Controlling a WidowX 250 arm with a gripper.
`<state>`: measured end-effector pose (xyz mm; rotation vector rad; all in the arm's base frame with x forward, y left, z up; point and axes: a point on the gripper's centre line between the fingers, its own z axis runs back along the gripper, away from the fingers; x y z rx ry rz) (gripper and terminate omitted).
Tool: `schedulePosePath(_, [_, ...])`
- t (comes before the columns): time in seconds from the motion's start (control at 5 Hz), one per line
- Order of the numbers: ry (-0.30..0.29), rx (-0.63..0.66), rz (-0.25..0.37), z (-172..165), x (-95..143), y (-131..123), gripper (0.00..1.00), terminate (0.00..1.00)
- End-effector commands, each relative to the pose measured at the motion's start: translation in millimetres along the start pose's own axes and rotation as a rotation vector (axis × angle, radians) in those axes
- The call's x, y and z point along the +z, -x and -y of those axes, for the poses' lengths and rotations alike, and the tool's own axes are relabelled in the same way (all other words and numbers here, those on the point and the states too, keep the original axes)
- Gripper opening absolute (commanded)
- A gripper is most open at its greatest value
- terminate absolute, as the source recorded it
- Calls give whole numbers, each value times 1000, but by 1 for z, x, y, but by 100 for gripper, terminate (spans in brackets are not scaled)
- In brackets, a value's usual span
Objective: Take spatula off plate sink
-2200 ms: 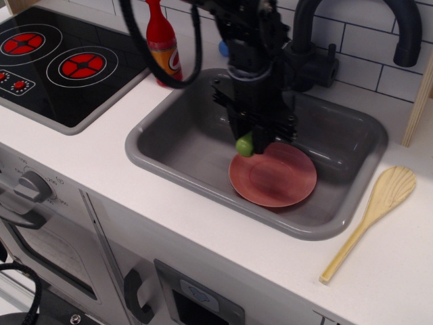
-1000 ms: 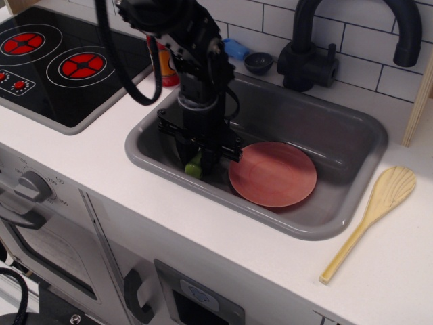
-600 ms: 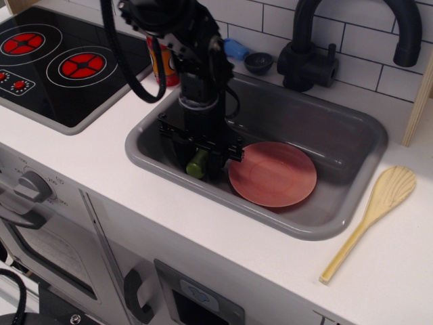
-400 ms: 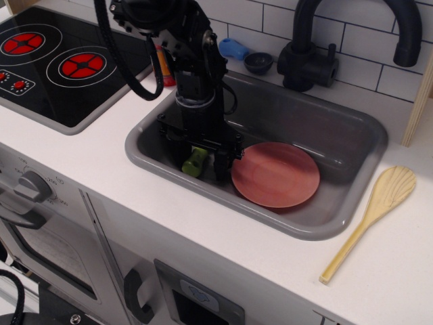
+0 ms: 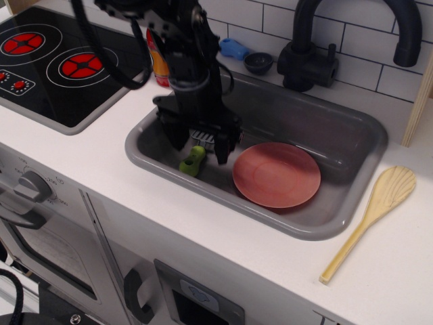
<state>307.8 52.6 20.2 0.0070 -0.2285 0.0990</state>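
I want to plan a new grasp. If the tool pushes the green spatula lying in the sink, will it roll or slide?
The spatula looks like stiff toy plastic, probably light. Its rounded green handle might roll a little, but the flat blade end under the tool should limit that. On the smooth grey sink floor it would likely slide easily, possibly toward the pink plate beside it.

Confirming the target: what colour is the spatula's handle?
Lime green; the spatula shows in the observation.image view, on the sink floor.
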Motion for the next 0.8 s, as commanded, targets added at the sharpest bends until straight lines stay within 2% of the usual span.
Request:
schedulePosePath(0.0, [49, 31, 89, 18, 50, -14, 100, 0])
schedulePosePath(0.4, [49, 31, 89, 18, 50, -14, 100, 0])
schedulePosePath(0.6, [49, 31, 89, 18, 50, -14, 100, 100])
